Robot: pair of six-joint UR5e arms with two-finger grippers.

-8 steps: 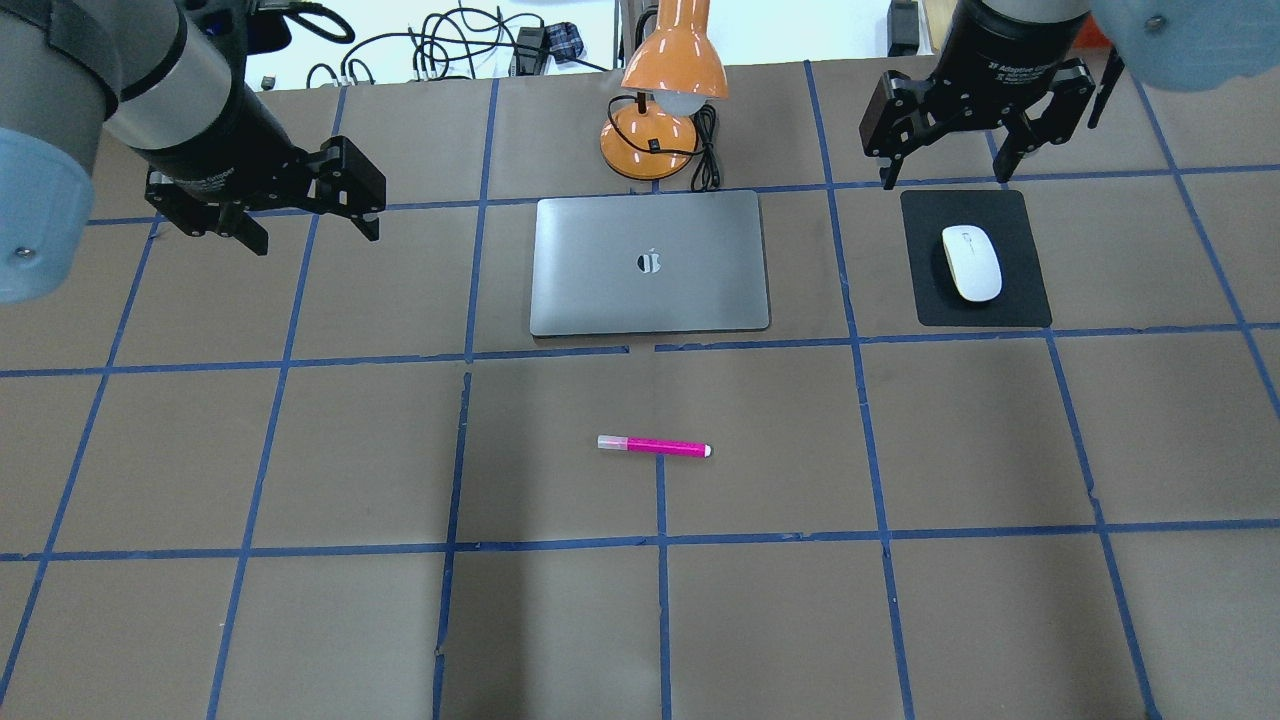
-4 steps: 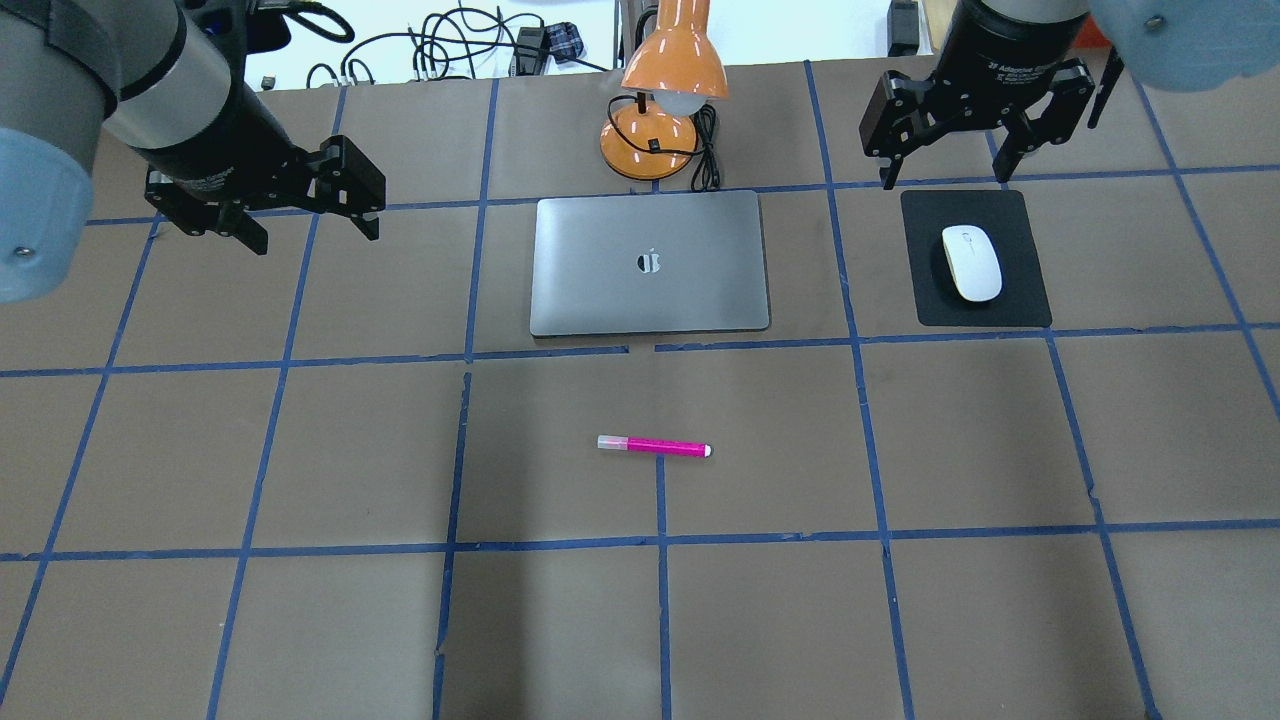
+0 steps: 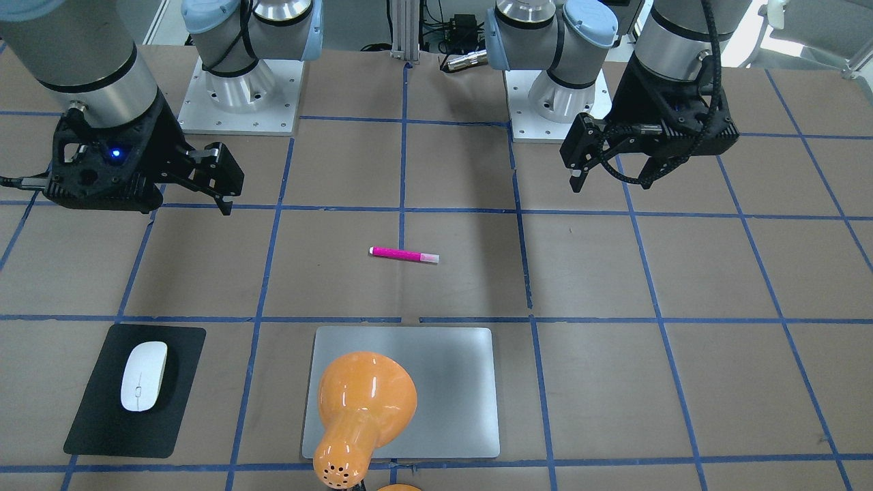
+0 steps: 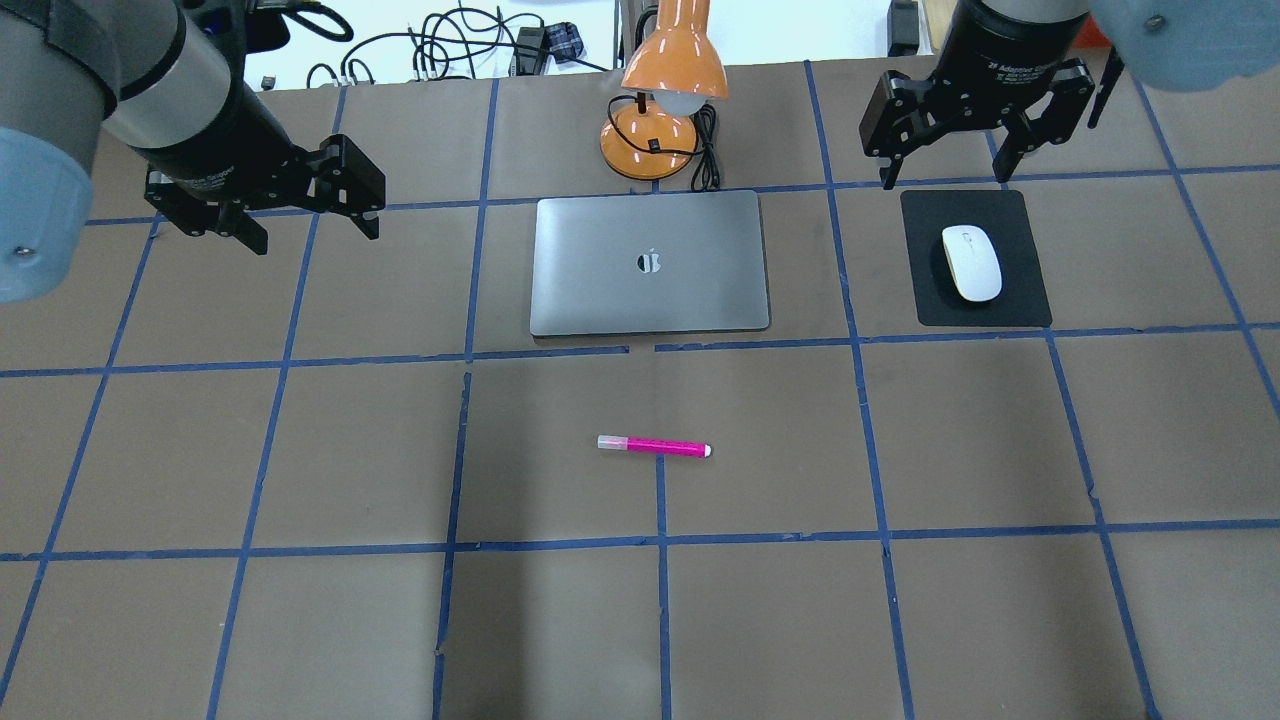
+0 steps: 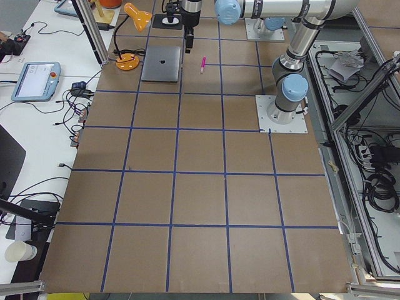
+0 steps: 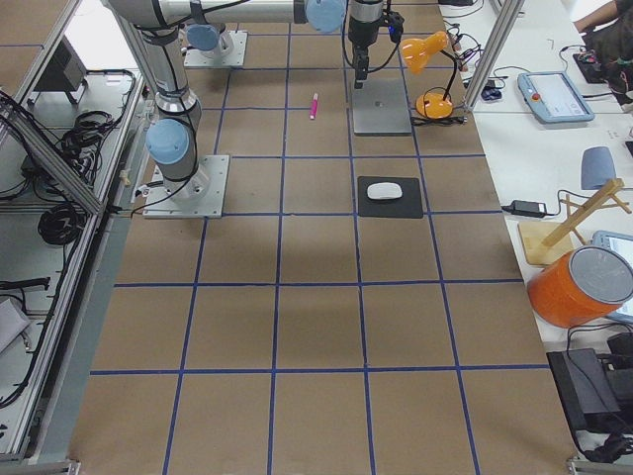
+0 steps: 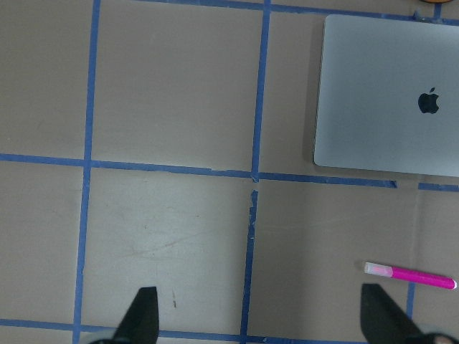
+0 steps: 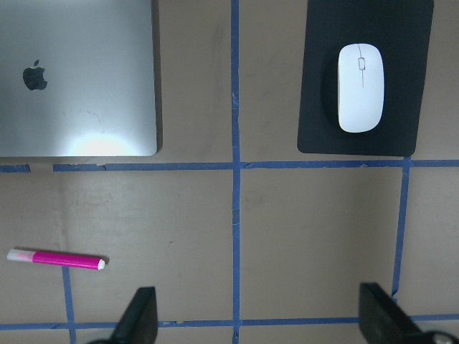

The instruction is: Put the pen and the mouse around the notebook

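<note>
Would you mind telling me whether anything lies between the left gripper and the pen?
Nothing visible does. The left gripper hangs open over bare table, and the pen lies alone on it. The notebook sits just off the straight path between them.

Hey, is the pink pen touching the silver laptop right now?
Apart. The overhead view shows the pen lying well short of the laptop, with bare table and a blue tape line between them.

An apple logo (image 4: 650, 262) marks the notebook (image 4: 590, 300); no readable text.
</note>
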